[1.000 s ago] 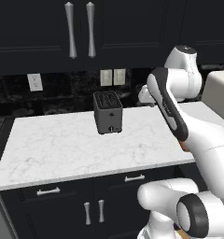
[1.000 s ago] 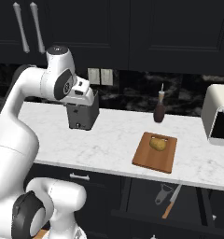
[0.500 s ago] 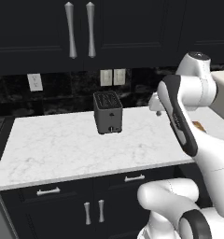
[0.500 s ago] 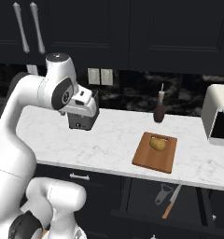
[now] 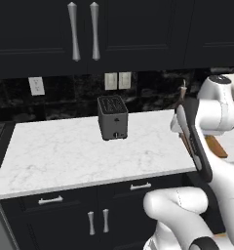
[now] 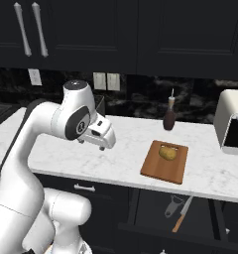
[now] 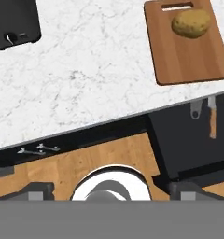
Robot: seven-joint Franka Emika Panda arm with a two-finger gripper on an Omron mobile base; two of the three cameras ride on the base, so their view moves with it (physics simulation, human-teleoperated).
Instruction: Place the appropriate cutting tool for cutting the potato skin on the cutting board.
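White arm's gripper (image 6: 102,137) above the counter's front edge, open and empty, peeler (image 6: 173,205) and knife (image 6: 182,214) in the open drawer below, potato (image 6: 166,153) on the cutting board (image 6: 164,161) near that edge, toaster (image 5: 112,117) and bottle (image 6: 169,117) toward the back.

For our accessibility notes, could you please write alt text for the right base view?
A potato lies on a wooden cutting board on a white marble counter, while the robot arm reaches over the counter's left part. A peeler and knife lie in the open drawer below.
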